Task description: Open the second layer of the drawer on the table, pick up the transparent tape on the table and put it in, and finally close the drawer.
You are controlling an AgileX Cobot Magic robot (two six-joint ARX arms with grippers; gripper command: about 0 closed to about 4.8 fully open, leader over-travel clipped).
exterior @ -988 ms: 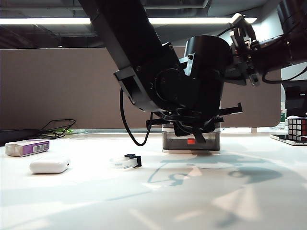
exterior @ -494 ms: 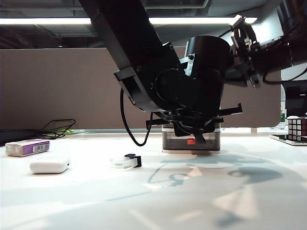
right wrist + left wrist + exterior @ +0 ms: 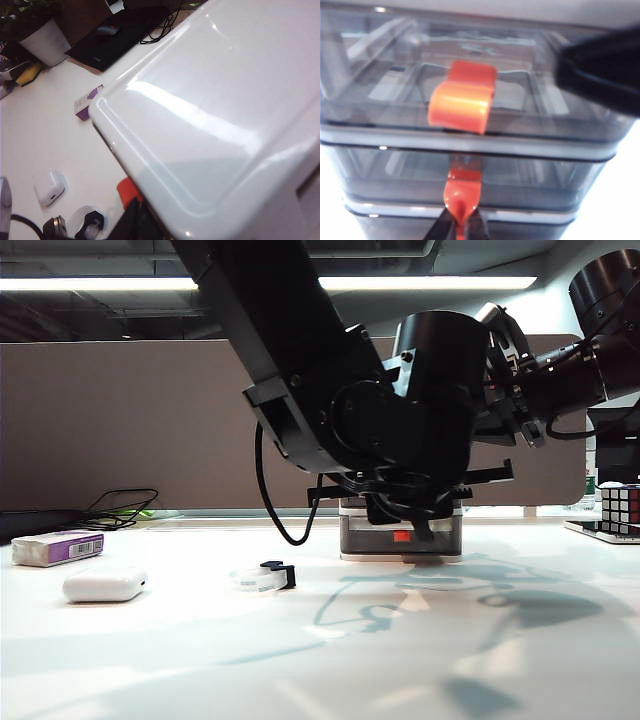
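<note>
2 grippers (image 3: 461,225) (image 3: 505,360) at drawer (image 3: 401,530); no readable labels.

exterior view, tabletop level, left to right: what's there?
Purple-labelled white box → white rounded case → transparent tape → drawer, with the left gripper shut on a red-orange handle in front of it → Rubik's cube at the right edge. The right gripper is above the drawer, its fingertips not visible.
</note>
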